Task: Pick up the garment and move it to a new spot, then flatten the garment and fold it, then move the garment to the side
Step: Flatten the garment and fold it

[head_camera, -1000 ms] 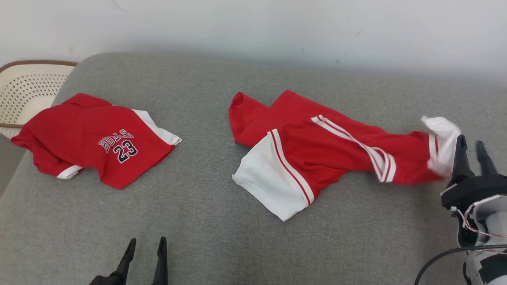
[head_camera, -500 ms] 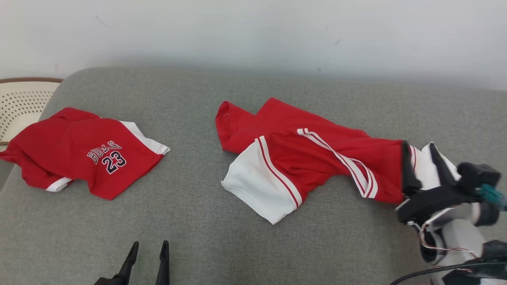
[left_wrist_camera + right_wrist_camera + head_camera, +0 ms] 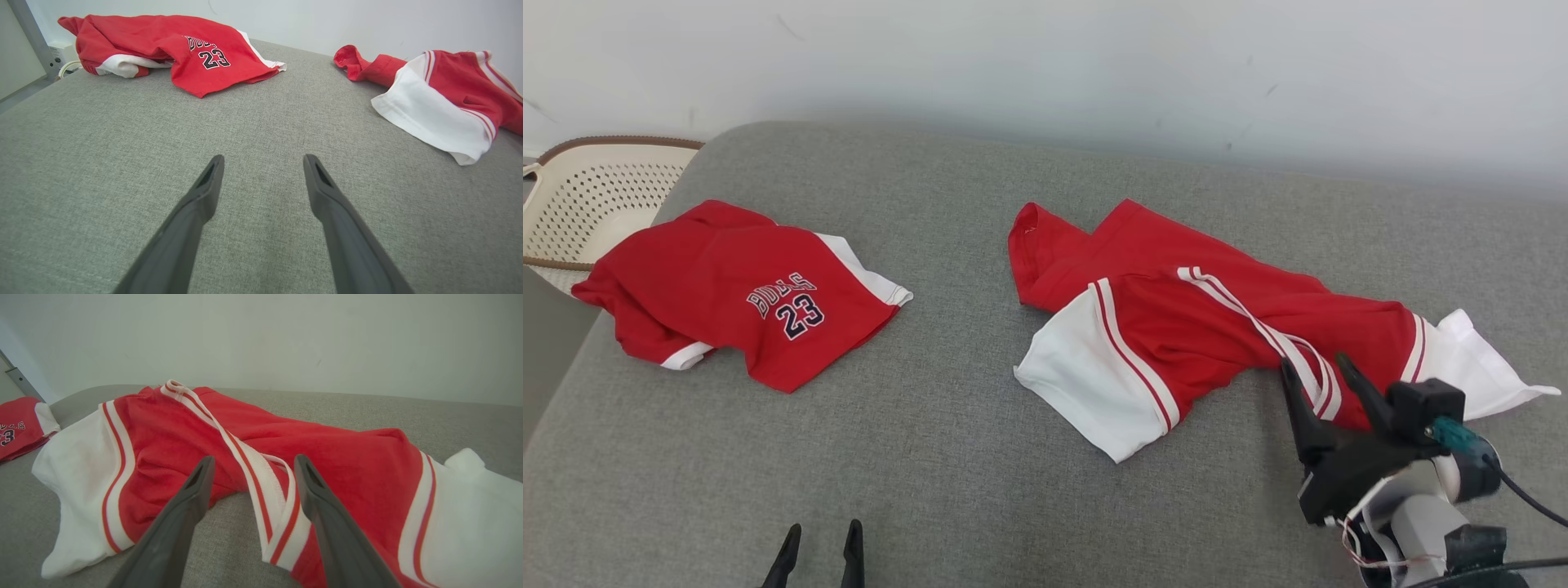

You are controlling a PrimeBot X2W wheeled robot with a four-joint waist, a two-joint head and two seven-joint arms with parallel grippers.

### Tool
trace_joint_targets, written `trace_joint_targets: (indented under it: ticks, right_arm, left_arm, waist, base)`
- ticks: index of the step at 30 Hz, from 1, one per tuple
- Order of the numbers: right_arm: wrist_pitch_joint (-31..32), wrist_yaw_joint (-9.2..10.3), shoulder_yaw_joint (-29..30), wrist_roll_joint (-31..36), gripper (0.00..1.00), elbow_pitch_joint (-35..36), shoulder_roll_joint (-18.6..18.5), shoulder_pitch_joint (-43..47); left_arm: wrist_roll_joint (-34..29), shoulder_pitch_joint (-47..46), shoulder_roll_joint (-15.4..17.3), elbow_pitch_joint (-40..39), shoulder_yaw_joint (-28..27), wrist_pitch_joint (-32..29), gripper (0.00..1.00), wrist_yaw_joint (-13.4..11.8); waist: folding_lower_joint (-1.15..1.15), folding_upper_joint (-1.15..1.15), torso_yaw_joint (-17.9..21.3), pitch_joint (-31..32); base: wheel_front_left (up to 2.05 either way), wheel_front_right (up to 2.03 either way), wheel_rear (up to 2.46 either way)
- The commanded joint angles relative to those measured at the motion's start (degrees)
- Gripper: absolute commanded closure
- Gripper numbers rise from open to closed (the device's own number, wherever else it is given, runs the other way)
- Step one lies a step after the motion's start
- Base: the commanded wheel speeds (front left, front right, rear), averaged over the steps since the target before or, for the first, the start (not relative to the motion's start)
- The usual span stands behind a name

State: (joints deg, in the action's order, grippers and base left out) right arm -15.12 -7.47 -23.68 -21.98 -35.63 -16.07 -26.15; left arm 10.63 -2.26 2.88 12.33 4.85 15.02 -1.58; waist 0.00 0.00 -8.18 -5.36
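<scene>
Lying crumpled just ahead of the released, empty right jaws, the red-and-white garment spared bare grey cushion around the released left jaws, a red 23 jersey and edge-side basket ahead-left of them.

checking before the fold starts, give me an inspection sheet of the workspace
surface: grey fabric cushion, bare in front
job's things: red and white garment, crumpled right of centre, not flattened
clutter: red Bulls 23 garment at left, apart from it
pincers: left pincer open over bare fabric; right pincer open at the garment's striped edge, holding nothing
cables: black cable at the right wrist
surroundings: pale wall behind; cream perforated basket far left
</scene>
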Motion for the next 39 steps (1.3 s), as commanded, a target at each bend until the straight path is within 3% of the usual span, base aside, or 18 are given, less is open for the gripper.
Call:
trace_joint_targets:
  ticks: [1, 16, 17, 18, 19, 25, 34, 39]
  right_arm:
    - [0.0, -0.04, 0.2, 0.7, 0.0, -0.6, -0.6, 1.3]
    - [0.0, -0.04, 2.6, 7.6, 0.0, -7.8, -0.8, 1.6]
    - [0.0, -0.04, 3.1, 8.0, 0.21, -8.9, -0.7, 1.2]
    - [0.0, -0.04, 3.6, 8.5, 0.67, -9.6, -0.7, 0.6]
    - [0.0, -0.04, 4.1, 9.0, 1.0, -10.4, -0.8, 0.2]
    - [0.0, -0.03, 8.2, 13.3, 1.0, -12.0, -4.8, -4.4]
    - [0.0, -0.03, 15.3, 22.0, 1.0, -16.4, -15.1, -16.4]
    - [0.6, -0.02, 20.7, 26.3, 1.0, -22.3, -17.0, -21.1]
  left_arm:
    - [0.0, 0.5, 0.0, -0.1, -0.1, 0.3, 0.0, 0.1]
    - [0.8, -0.9, 0.0, -0.2, 0.5, 0.3, 0.0, -0.3]
    - [0.8, -0.9, 0.0, -0.1, 0.5, 0.3, 0.0, -0.3]
    - [0.9, -0.9, 0.0, 0.0, 0.5, 0.3, 0.0, -0.3]
    - [1.1, -1.0, 0.0, 0.0, 0.6, 0.3, 0.0, -0.3]
    - [1.5, -1.5, 0.0, -0.4, 1.0, 0.3, 0.0, 0.0]
    - [1.4, -3.8, 0.0, -0.3, 3.2, 0.3, 0.0, 0.9]
    - [1.1, -3.9, 0.0, 0.1, 4.3, 0.3, 0.0, 1.0]
  waist:
    - [0.0, 0.0, 0.0, 0.0]
    - [0.0, 0.0, -0.1, -1.2]
    - [0.0, 0.0, -0.2, -1.3]
    - [0.0, 0.0, -0.3, -1.4]
    - [0.0, 0.0, -0.4, -1.5]
    - [0.0, 0.0, -1.3, -3.0]
    - [0.0, 0.0, -4.4, -5.5]
    - [0.0, 0.0, -6.2, -5.7]
  base:
    - [0.0, 0.0, 0.0]
    - [0.0, 0.0, 0.0]
    - [0.0, 0.0, 0.0]
    - [0.0, 0.0, 0.0]
    - [0.0, 0.0, 0.0]
    - [0.0, 0.0, 0.0]
    - [0.0, 0.0, 0.0]
    - [0.0, 0.0, 0.0]
